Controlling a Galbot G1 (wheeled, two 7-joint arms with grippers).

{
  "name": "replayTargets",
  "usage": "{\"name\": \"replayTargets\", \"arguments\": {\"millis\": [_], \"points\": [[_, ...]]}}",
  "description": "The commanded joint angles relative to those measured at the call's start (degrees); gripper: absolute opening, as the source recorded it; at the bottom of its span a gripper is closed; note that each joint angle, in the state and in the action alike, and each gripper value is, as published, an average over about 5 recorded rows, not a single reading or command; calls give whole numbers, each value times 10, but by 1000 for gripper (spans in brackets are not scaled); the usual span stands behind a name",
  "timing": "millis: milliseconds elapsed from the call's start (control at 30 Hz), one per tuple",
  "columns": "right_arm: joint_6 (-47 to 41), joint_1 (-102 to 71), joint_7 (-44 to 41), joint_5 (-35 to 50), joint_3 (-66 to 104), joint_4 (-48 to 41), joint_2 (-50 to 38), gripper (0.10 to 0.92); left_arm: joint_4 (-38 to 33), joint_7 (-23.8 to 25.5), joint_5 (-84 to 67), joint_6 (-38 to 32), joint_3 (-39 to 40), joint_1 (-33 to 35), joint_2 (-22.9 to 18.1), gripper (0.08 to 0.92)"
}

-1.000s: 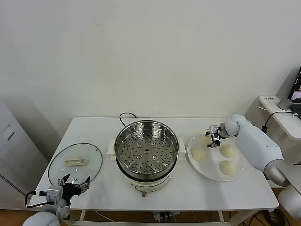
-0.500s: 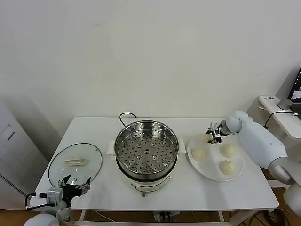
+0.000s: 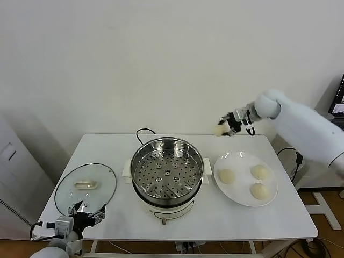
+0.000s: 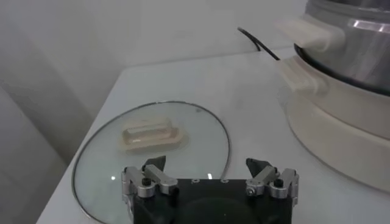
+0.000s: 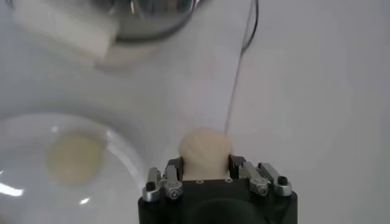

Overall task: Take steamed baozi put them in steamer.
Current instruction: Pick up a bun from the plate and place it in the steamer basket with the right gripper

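1. White table: I see it carrying everything listed below; a black cord lies on it behind the pot.
2. Steamer: large shiny steel pot at the table's middle, on a white base with side handles. Its perforated tray is bare; I see no bun in it.
3. Glass lid: round, with a cream handle, lying flat on the table to the left of the steamer and apart from it.
4. White plate: flat, round, just right of the steamer. It holds three steamed baozi: one nearest the pot, one toward the back right, one toward the front right. All are smooth, cream-white and apart from each other.
5. Fourth baozi: round and pale, pinched between the fingers of my right gripper, which is raised above the table's back edge, between steamer and plate and behind both. In the right wrist view the bun sits between the two finger pads with the plate off to the left.
6. Left gripper: low at the table's front left corner beside the lid's near rim, fingers spread and holding nothing.
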Motion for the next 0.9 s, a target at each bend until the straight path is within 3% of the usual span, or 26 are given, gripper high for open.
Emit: {"name": "replayTargets", "arguments": {"millis": [33, 267, 433, 900], "points": [[100, 94, -21, 57, -69, 57, 22, 484, -1, 0, 2, -1, 1, 2, 0, 823], [265, 97, -65, 31, -74, 22, 111, 484, -2, 1, 5, -1, 3, 3, 1, 823], [334, 89, -80, -13, -74, 24, 154, 484, -1, 1, 7, -2, 5, 4, 1, 823], [358, 3, -93, -196, -37, 25, 198, 489, 0, 3, 12, -4, 10, 3, 1, 823]]}}
